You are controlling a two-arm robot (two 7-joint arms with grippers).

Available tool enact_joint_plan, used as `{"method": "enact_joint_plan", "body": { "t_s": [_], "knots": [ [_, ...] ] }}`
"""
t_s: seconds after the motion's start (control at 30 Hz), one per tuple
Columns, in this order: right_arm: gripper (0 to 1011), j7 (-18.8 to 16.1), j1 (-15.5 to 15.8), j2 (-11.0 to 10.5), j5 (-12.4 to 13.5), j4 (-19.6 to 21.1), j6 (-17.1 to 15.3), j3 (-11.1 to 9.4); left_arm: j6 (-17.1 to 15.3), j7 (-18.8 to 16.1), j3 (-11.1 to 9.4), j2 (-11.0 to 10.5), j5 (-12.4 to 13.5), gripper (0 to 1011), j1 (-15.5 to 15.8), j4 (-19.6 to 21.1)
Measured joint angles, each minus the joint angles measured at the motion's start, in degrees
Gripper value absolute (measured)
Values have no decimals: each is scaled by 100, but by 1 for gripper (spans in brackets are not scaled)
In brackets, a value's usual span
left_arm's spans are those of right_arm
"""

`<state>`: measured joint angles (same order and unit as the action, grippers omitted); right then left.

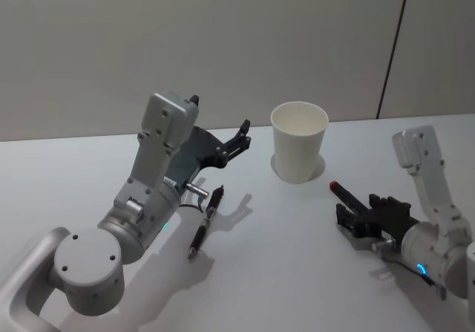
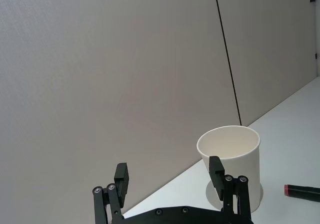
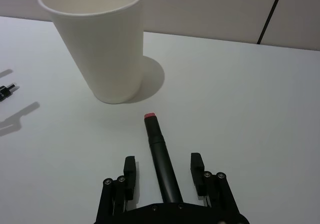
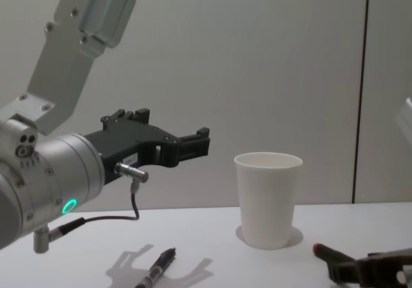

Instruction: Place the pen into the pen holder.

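Observation:
The pen holder [image 1: 299,142], a plain white paper cup, stands upright on the white table; it also shows as the cup [image 3: 100,43], [image 2: 232,159], [image 4: 268,198]. A black pen with a red end [image 3: 161,151] lies on the table between the spread fingers of my right gripper [image 3: 163,163], open and not touching it, red end toward the cup. In the head view this pen [image 1: 340,191] is right of the cup, at the right gripper [image 1: 355,206]. A second dark pen [image 1: 205,222], [image 4: 158,272] lies under my raised left gripper [image 1: 241,137], [image 2: 169,175], [image 4: 196,143], which is open and empty.
A grey wall [image 1: 223,35] with a dark vertical seam runs behind the table's far edge. The left arm's body [image 1: 148,198] stands over the table's near left. The cup stands between the two arms.

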<state>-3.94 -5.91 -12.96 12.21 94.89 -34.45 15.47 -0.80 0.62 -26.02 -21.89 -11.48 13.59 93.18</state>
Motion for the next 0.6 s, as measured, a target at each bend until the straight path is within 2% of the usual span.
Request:
{"method": "enact_joint_plan", "body": {
  "t_s": [0.13,0.17,0.6],
  "knots": [
    [633,64,-2,22,63,-7,13,-20,0,0,0,0,0,1001,0,0],
    [564,71,-2,26,72,-8,15,-23,0,0,0,0,0,1001,0,0],
    [180,144,-5,60,166,-18,31,-41,0,0,0,0,0,1001,0,0]
  ]
}}
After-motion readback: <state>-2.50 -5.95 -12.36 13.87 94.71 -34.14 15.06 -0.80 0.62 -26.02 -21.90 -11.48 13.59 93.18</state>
